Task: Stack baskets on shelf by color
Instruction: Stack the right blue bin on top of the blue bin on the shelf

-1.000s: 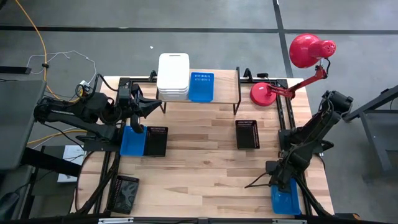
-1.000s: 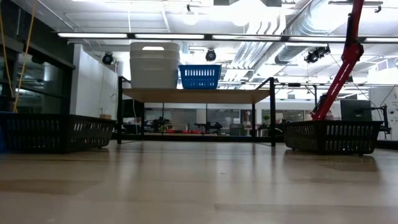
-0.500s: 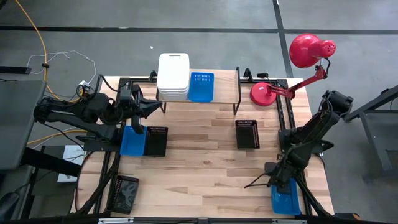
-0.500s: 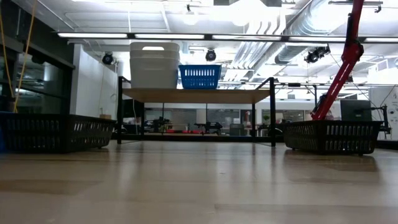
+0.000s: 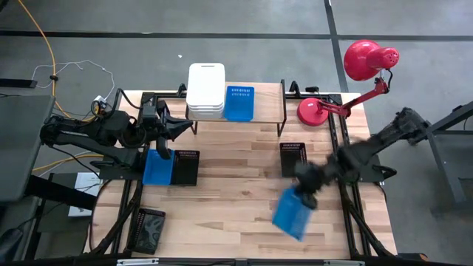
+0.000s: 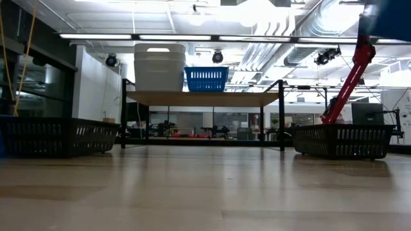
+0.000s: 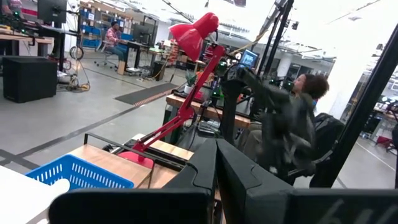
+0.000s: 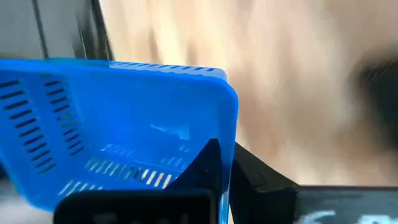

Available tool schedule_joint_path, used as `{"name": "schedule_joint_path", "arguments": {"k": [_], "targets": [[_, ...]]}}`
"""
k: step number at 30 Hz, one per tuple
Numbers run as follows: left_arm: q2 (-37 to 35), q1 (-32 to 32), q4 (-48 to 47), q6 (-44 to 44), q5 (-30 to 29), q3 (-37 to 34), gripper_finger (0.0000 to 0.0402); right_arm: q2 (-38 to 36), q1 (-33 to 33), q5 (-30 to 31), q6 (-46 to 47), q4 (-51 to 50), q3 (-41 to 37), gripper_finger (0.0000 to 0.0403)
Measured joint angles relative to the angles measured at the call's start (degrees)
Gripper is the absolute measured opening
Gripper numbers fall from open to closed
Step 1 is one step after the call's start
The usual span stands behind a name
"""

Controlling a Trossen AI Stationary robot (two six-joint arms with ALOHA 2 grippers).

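Note:
The shelf [image 5: 259, 112] stands at the table's far middle and carries a stack of white baskets [image 5: 205, 90] with a blue basket [image 5: 239, 103] beside it. My right gripper [image 5: 301, 194] is over the table's right half, shut on another blue basket [image 5: 290, 213]. This basket also shows in the right wrist view [image 8: 112, 124] and at the low view's top right corner [image 6: 388, 16]. My left gripper [image 5: 168, 130] waits shut at the table's left side, above a blue basket [image 5: 155, 167] and a black basket [image 5: 186, 168] that rest on the table. My right gripper holds the blue basket by its rim wall near a rounded corner [image 8: 229, 134]. One finger [image 8: 208, 163] is inside the basket and the other is outside. The basket is lifted clear of the table and hangs tilted below the gripper.
A black basket [image 5: 294, 159] sits on the table just far of the held basket. Another black basket [image 5: 148, 230] lies at the near left corner. A red desk lamp [image 5: 362, 59] stands at the far right. The wooden top's middle is bare.
My right gripper has shut on the blue basket at the table's near right corner and lifted it clear. It has then swung quickly toward the table's left and a little toward the far edge, and the basket has tilted.

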Motion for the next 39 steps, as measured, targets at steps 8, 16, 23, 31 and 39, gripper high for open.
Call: {"name": "schedule_joint_path", "arguments": {"k": [8,16,23,31,39], "targets": [[-0.18,0.0,0.31,0.0,4.57,0.0,0.0,12.14,-21.68,12.09,-33.53,-12.69,32.85,0.0001],[-0.35,0.02,1.84,0.02,4.34,0.0,0.0,28.67,-38.13,17.29,-61.03,-15.27,61.47,0.0],[-0.35,0.02,3.72,0.0,2.95,0.0,0.0,39.3,-46.47,15.7,-71.4,-15.69,75.58,0.0],[-0.35,0.02,3.72,0.0,2.95,0.0,0.0,43.37,-50.56,9.23,-80.66,-18.82,76.51,0.0],[-0.35,0.02,3.72,0.0,2.95,0.0,0.0,43.46,-53.25,5.42,-81.69,-18.56,74.63,0.0]]}}
